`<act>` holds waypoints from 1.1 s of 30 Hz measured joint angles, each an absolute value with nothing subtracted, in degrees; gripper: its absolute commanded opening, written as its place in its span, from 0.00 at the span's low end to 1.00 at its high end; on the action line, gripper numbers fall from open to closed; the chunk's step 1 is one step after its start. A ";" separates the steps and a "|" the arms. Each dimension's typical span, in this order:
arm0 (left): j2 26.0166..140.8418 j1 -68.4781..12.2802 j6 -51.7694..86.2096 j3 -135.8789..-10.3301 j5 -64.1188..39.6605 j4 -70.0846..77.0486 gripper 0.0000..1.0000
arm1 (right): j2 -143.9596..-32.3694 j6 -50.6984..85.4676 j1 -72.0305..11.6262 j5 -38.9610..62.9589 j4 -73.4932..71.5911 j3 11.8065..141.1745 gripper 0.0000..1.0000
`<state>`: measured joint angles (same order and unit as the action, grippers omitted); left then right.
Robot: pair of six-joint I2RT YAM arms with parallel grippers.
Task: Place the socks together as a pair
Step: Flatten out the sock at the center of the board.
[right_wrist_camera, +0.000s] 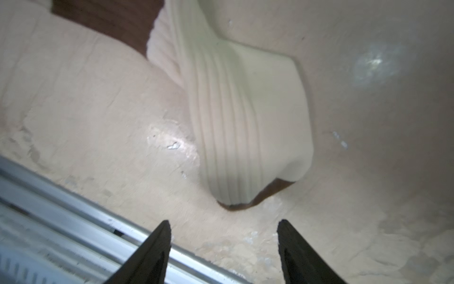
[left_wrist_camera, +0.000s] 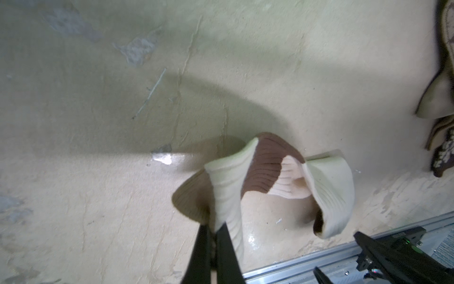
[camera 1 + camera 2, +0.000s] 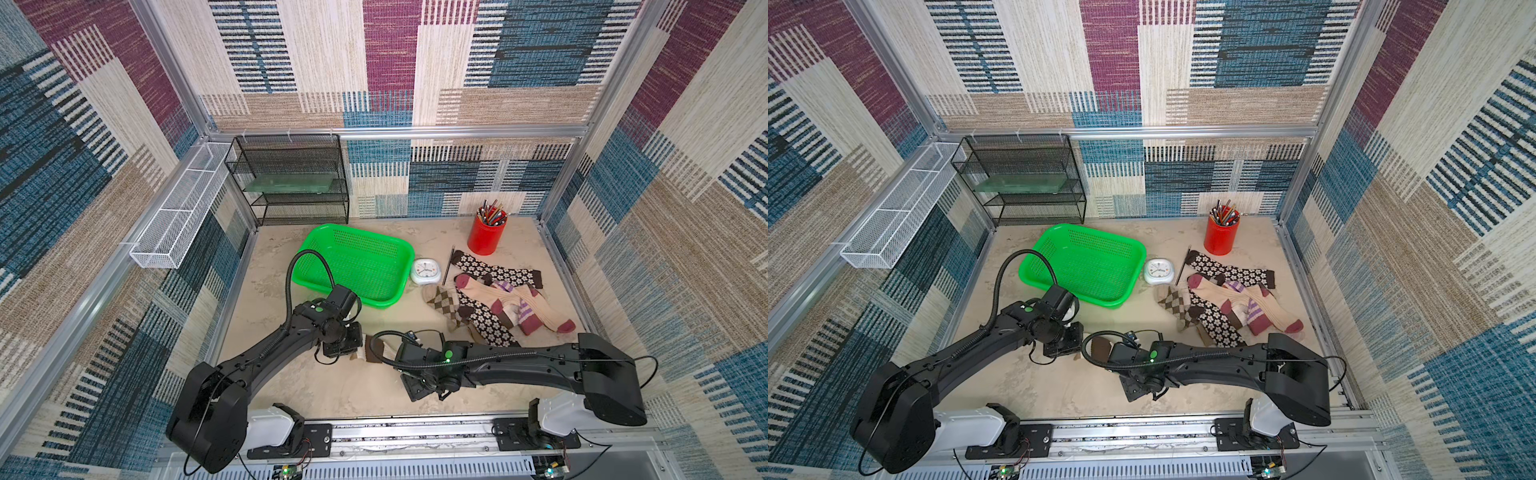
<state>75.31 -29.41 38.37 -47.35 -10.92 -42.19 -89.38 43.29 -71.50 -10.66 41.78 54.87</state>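
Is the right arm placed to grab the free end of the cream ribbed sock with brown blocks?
Probably yes: the right gripper has open jaws, and the cream sock lies just ahead on bare table, nothing between. The left gripper pinches its other end.

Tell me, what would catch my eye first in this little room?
The bright green basket in the middle of the table stands out, with a jumbled heap of patterned socks to its right. Nearer the front, the left pincer is shut on a cream-and-brown sock.
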 measured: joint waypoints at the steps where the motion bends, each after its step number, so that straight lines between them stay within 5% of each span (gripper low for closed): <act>1: 75.29 -29.41 38.28 -47.35 -10.94 -42.19 0.04 | -90.19 43.29 -71.48 -11.90 41.69 54.98 0.66; 5: 74.85 -29.39 38.13 -46.85 -11.03 -41.85 0.04 | -93.47 43.44 -70.41 -16.34 41.10 54.87 0.52; 9: 74.41 -29.39 37.69 -46.35 -11.09 -41.78 0.04 | -94.72 41.04 -67.88 -17.17 38.41 54.81 0.22; 14: 72.86 -29.23 37.15 -46.24 -10.96 -42.09 0.04 | -91.81 35.92 -65.06 -13.80 36.88 55.35 0.00; 18: 71.18 -29.02 35.66 -46.24 -10.81 -42.83 0.04 | -87.68 30.76 -59.09 -3.51 36.49 54.96 0.00; 23: 68.36 -28.64 34.28 -45.54 -9.50 -44.99 0.04 | -86.76 24.53 -47.57 21.34 38.57 55.13 0.00; 27: 66.92 -28.14 34.04 -45.10 -7.38 -47.33 0.04 | -89.19 22.35 -43.09 41.10 41.82 55.29 0.00; 33: 66.30 -27.62 33.89 -47.29 -4.19 -50.85 0.05 | -91.55 19.31 -39.81 57.19 46.87 53.98 0.04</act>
